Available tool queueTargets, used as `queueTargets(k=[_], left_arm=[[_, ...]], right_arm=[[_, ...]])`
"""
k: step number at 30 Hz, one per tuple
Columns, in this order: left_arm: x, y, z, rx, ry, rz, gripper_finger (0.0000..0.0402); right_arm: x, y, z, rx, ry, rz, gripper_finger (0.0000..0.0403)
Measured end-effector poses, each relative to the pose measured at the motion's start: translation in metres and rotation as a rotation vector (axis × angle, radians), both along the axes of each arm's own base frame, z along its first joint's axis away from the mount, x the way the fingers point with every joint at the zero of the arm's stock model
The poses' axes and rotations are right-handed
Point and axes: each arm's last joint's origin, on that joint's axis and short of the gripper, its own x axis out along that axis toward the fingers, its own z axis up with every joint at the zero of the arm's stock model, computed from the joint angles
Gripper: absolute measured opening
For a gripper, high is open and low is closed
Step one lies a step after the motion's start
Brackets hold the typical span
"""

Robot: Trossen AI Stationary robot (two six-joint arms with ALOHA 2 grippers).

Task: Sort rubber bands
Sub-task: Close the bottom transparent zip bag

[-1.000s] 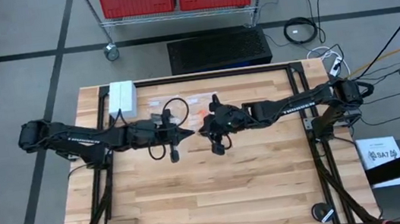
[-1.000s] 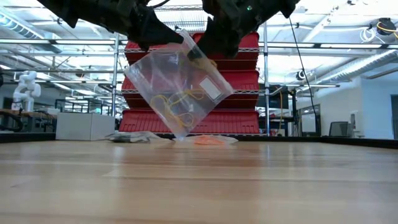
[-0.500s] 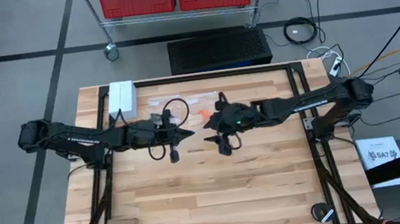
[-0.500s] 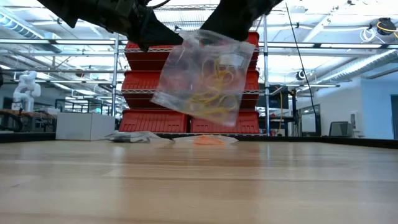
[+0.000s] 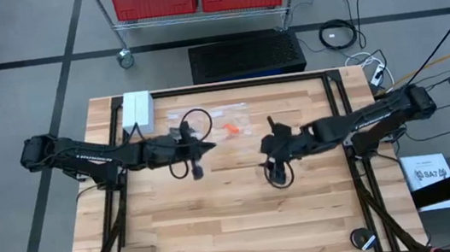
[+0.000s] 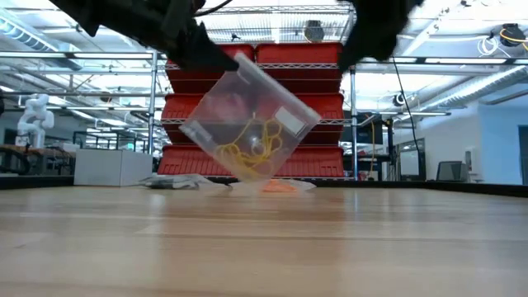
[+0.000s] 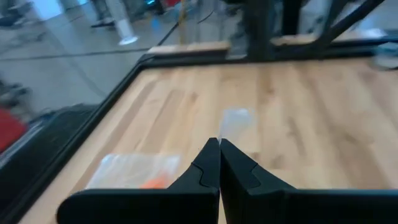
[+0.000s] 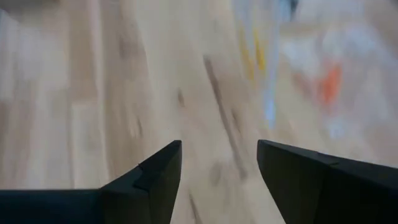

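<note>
The left gripper [image 6: 216,58] is clenched on the upper corner of a clear bag [image 6: 252,120], which hangs tilted above the table [image 5: 244,210], clear of it, at upper centre of the low view. Yellow rubber bands [image 6: 247,144] sit bunched in the bag's lower part.

In the high view the right gripper [image 5: 273,150] stands right of centre, released and empty, jaws wide, well apart from the bag. The bag lies to frame left of it, toward the left gripper [image 5: 209,148].

An orange cluster [image 5: 231,129] lies on flat bags [image 5: 215,112] near the table's upper edge, between the two arms. The left gripper appears nearer to it.

Judgement: open wood below and to the right gives free room; the cluster sits close to the upper rail, so any approach needs care there.
</note>
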Motion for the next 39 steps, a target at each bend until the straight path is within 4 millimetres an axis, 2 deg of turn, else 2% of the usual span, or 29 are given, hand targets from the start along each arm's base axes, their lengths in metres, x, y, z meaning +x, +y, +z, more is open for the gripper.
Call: queueTargets(k=[3,6,8,11,14,16,20,25,28,32,39], left_arm=[[-0.001,0.002,-0.003,0.025,0.035,0.078,0.0000],[-0.003,0.005,-0.006,0.056,0.068,0.172,0.0000],[-0.005,0.005,-0.007,0.079,0.084,0.227,0.0000],[-0.006,0.002,-0.008,0.101,0.094,0.265,0.0000],[-0.002,-0.003,-0.010,0.107,0.091,0.265,0.0000],[0.002,-0.007,-0.013,0.111,0.086,0.267,0.0000],[0.014,-0.011,-0.025,0.111,0.081,0.256,0.0000],[0.023,-0.012,-0.035,0.110,0.078,0.254,0.0000],[0.025,-0.014,-0.034,0.106,0.078,0.236,0.0000],[0.028,-0.020,-0.029,0.088,0.059,0.178,0.0000],[0.028,-0.026,-0.028,0.082,0.061,0.137,0.0000]], right_arm=[[-0.009,0.003,-0.031,0.048,0.078,-0.049,0.0203],[-0.016,0.001,-0.065,0.106,0.061,-0.118,0.0203],[-0.016,0.001,-0.086,0.171,-0.047,-0.151,0.0203],[-0.015,0.001,-0.107,0.281,-0.311,-0.192,0.0203],[-0.017,0.000,-0.122,0.275,-0.513,-0.272,0.0203],[-0.013,-0.001,-0.127,0.225,-0.567,-0.301,0.0203],[0.006,0.002,-0.130,0.156,-0.613,-0.293,0.0195],[0.031,0.007,-0.122,-0.073,-0.551,-0.190,0.0188],[0.041,0.006,-0.117,-0.217,-0.430,-0.123,0.0193],[0.053,0.000,-0.102,-0.349,-0.323,-0.157,0.0204],[0.063,-0.002,-0.083,-0.452,-0.233,-0.137,0.0216]])
